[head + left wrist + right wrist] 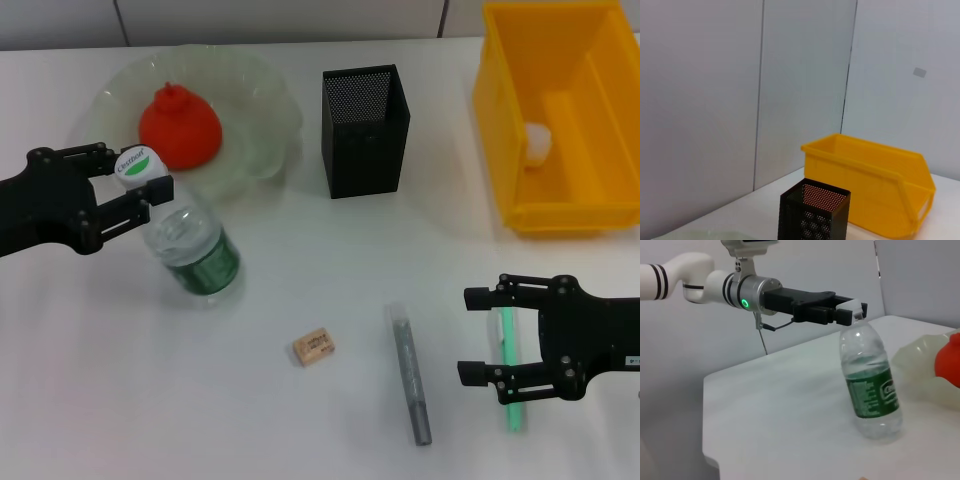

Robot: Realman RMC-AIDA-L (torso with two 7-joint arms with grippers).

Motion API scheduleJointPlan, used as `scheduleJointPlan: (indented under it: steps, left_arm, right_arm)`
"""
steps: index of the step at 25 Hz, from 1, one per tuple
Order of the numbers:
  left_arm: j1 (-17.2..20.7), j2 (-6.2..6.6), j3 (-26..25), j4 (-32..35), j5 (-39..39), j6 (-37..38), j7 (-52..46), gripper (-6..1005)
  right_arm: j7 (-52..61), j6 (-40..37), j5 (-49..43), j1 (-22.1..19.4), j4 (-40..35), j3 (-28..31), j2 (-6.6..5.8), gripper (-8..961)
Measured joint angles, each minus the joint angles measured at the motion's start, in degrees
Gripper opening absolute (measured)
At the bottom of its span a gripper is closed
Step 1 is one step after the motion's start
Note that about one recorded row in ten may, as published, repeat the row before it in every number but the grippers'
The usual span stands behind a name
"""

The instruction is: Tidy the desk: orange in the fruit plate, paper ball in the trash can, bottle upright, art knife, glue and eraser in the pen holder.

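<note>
Clear plastic bottle [190,248] with green label stands upright on the desk [250,420], just beside the fruit plate [262,140]; the left gripper [133,187] is clamped on its white and green cap. To finish well, part the fingers before lifting, avoiding a tip. Right gripper [478,333] hovers spread apart over a green pen [511,372].

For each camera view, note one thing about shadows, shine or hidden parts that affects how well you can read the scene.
Head view: soft shadows, the bottle clear. Left wrist view: no tool visible, only pen holder and trash can. Right wrist view: the left tool covers the cap.
</note>
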Motion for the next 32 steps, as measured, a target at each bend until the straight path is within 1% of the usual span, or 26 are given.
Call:
scheduleJointPlan:
  steps: [8,19,32]
  left_arm:
    - [-0.33,-0.05,-0.23,-0.16,-0.71,0.51,2.25,447]
    - [-0.56,-0.4,0.12,-1.01,-0.98,0.81,8.64,445]
    - [-0.78,-0.28,0.31,-1.33,-5.07,1.1,8.7,556]
  right_arm:
    - [0.04,-0.56,0.0,0.07,-0.08,-0.09,0.0,840]
    - [0.04,-0.78,-0.14,0.53,0.27,-0.19,0.0,839]
    - [0.95,-1.24,-0.44,0.63,-0.04,0.04,-0.04,838]
